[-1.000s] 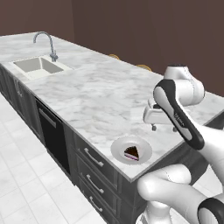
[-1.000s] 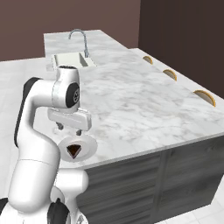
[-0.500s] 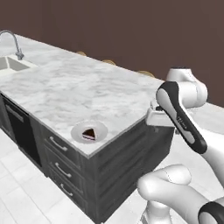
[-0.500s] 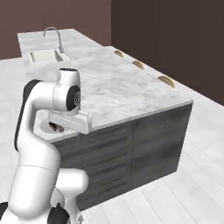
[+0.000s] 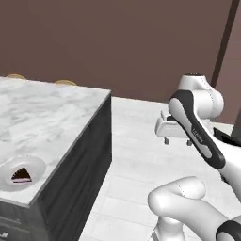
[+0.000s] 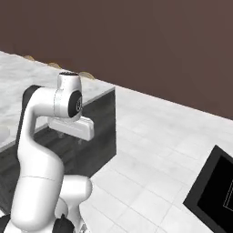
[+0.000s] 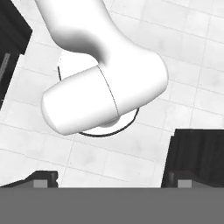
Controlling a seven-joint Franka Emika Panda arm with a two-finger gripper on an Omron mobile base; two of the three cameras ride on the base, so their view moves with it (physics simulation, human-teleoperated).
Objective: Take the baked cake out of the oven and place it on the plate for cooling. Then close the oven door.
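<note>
Cake on plate at surface corner; pincer out over the floor, empty.

Left base view: cake, small dark reddish-brown wedge, sits on the round pale plate, near the front edge of the marble surface, close to its corner; dark cabinet side below the top; pincer hangs off the white arm to the right of the surface, well apart from cake & plate, above pale floor tiles; fingers point down, spread wide, nothing between them. Right base view: pincer in front of the dark cabinet end; a black panel at lower right, can't tell if it's the oven door; brown wall behind. Hand view: finger tips far apart at the bottom, looking down on floor tiles.
</note>
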